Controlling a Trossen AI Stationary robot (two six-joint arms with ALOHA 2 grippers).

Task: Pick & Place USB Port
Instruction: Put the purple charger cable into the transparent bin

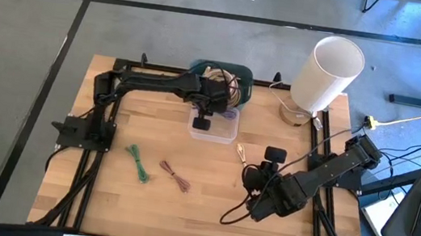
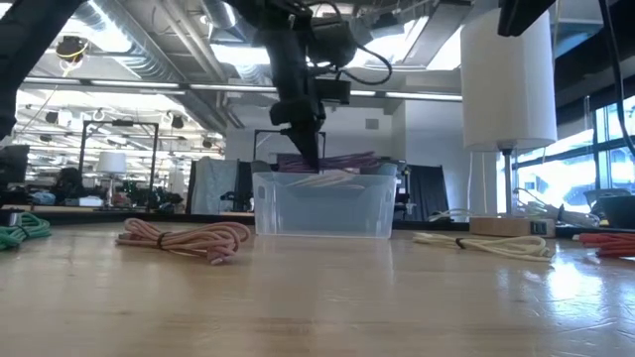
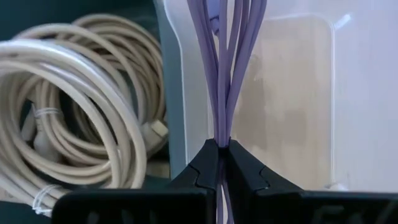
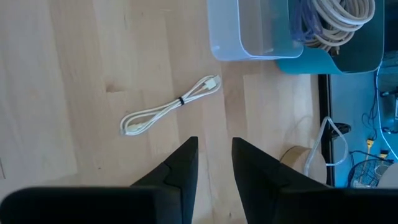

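A purple USB cable [image 3: 224, 68] runs in several strands ahead of my left gripper [image 3: 222, 163], which is shut on it above the clear plastic container [image 1: 213, 126]. In the low view my left gripper [image 2: 303, 144] points down at the container [image 2: 322, 203], and purple strands [image 2: 332, 159] show just above its rim. Behind it stands a teal bin [image 1: 224, 77] holding coiled white cables [image 3: 74, 124]. My right gripper [image 4: 214, 165] hovers open over the table's right half, near a small white cable [image 4: 171, 106] lying flat on the wood. My left gripper pinches several strands of the purple cable bundle [image 3: 222, 138] between its two fingertips, coming from above and pointing down. The strands lie roughly level across the fingertips, just above the clear container's rim.
A green cable [image 1: 138, 161] and a pink cable [image 1: 176, 177] lie on the table's near left part, and the white cable [image 1: 242, 153] near the middle. A white lamp [image 1: 326, 72] stands at the far right corner. A red cable [image 2: 605, 241] lies at the right.
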